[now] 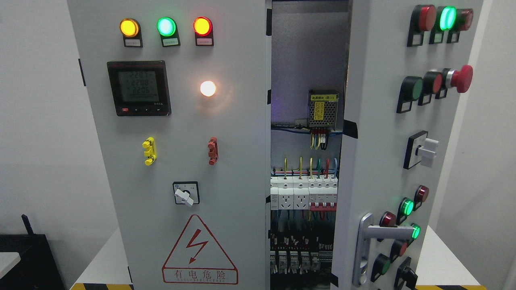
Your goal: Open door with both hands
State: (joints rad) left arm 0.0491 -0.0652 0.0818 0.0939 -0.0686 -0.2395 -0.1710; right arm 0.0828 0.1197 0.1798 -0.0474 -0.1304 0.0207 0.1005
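Neither hand of ours shows anywhere in the head view, so we cannot tell whether the fingers are apart, together or clamped on anything.

We face a grey electrical cabinet (225, 161) standing on a white surface (443, 257) with a yellow-and-black striped edge at 6 o'clock. Its right door (387, 169) stands swung open toward us, seen at an angle from 1 o'clock down to 5 o'clock. Its silver lever handle (373, 237) sits at about 5 o'clock, with the lever pointing right. The left door panel (181, 121) is shut and faces us flat.

Between the two, a tall gap runs from 12 o'clock to 6 o'clock and shows the inside: a metal power supply (323, 109) with a yellow label near the centre, a row of white breakers (302, 193) and sockets below it, and more black wiring terminals lower down.

On the left panel we see amber, green and red lamps (166, 26) at 11 o'clock, a digital meter (139, 88) at 10 o'clock, a lit white lamp (208, 88) just right of it, and a red lightning warning triangle (199, 251) at 7 o'clock. The open door carries red and green buttons, a red mushroom stop button (461, 78) at 2 o'clock and a white rotary switch (425, 152) at 3 o'clock.
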